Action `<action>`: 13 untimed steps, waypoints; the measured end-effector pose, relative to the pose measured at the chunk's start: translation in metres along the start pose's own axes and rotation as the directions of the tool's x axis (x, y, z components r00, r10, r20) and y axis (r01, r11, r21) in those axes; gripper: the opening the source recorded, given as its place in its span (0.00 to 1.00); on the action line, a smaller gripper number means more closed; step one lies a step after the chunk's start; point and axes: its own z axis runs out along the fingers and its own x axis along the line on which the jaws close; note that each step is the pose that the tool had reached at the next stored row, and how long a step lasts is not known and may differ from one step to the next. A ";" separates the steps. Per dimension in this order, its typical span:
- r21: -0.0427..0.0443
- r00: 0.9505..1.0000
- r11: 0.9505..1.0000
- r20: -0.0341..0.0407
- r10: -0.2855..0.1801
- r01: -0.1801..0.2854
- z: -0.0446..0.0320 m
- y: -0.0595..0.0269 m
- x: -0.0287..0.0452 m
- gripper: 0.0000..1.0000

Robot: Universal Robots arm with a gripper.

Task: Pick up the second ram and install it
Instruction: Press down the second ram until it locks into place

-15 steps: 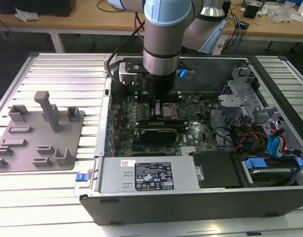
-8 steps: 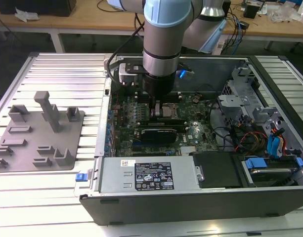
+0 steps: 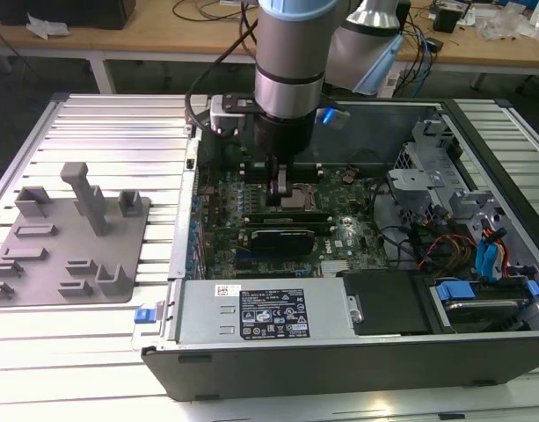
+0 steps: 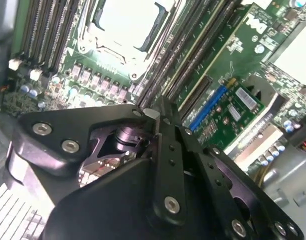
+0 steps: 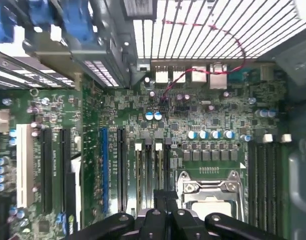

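Note:
My gripper (image 3: 280,195) hangs inside the open computer case over the motherboard (image 3: 251,198), right beside the CPU socket (image 4: 128,25). Its black fingers are pressed together, and nothing shows between them in both wrist views (image 4: 153,114) (image 5: 165,197). The tips sit over the long memory slots (image 5: 153,170) next to the socket (image 5: 212,200). In the exterior view a long narrow stick, which looks like the second ram (image 3: 291,214), lies along a slot just below the fingertips. I cannot tell whether the tips touch it.
A grey plastic fixture plate (image 3: 67,246) with blocks lies on the slatted table at the exterior view's left. The case holds a power supply (image 3: 260,308) at the front, and a drive cage (image 3: 427,176) and cables (image 3: 462,251) at the right. Blue and black expansion slots (image 5: 105,170) flank the memory slots.

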 end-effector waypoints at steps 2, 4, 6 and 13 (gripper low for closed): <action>0.000 1.000 1.000 0.000 0.000 0.000 -0.0002 0.0000 0.0000 0.08; 0.000 1.000 1.000 0.000 0.000 0.000 -0.0005 -0.0027 0.0000 0.08; 0.000 1.000 1.000 0.000 0.000 0.000 -0.0005 -0.0115 -0.0001 0.08; 0.000 1.000 1.000 0.000 0.000 0.000 -0.0009 -0.0362 -0.0004 0.08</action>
